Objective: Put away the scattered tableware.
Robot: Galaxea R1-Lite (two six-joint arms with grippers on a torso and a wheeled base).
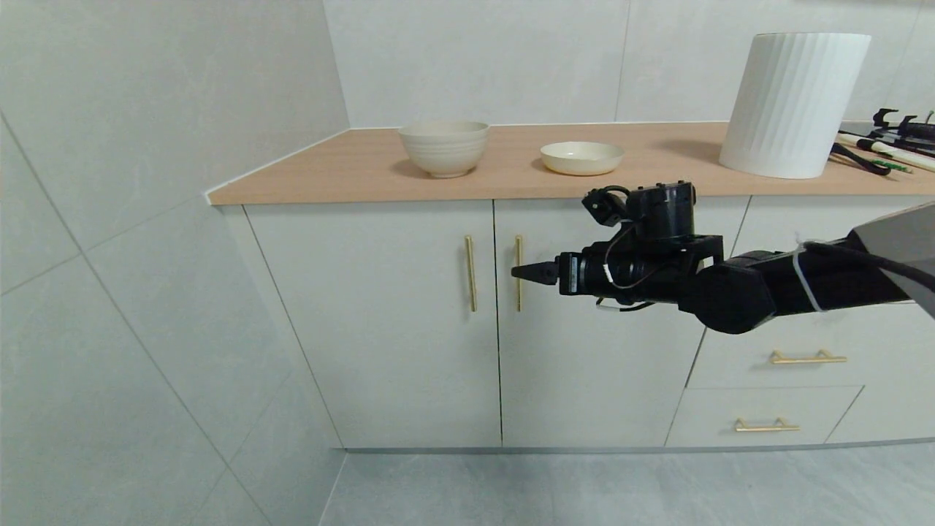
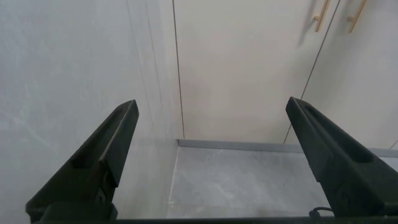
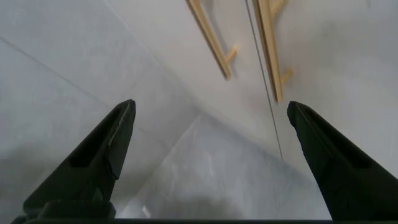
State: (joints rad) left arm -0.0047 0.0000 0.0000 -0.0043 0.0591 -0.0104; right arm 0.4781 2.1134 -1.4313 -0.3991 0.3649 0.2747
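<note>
- The right gripper (image 1: 527, 273) has its fingers spread wide with nothing between them; the right door's handle (image 1: 518, 272) lies just ahead of the fingertips and the left door's handle (image 1: 471, 272) a little beyond it; with the two bars so near each other, a closing grip could catch the wrong one or both, or the tips could jab the door panel instead of straddling a bar
- The tableware sits well above the fingers on the countertop (image 1: 350, 172): a deep bowl (image 1: 443, 148) and a shallow dish (image 1: 581, 158), apart from each other; the arm crosses just under the counter's edge, so a rise of the wrist could knock that edge
- If the door is pulled straight rather than along its arc, the handle may slip out from between the fingers
- The left gripper (image 2: 212, 102) is likewise released and empty; beyond its fingers lie the floor and the cabinet's base
- Hidden: the cabinet's inside, behind shut doors, so the spot for the tableware cannot be judged; whether the right fingertips touch the handle, I cannot tell
- Utensils (image 1: 884, 146) beside the white ribbed cylinder (image 1: 796, 102) are cut off at the edge; their kind is hard to make out
</note>
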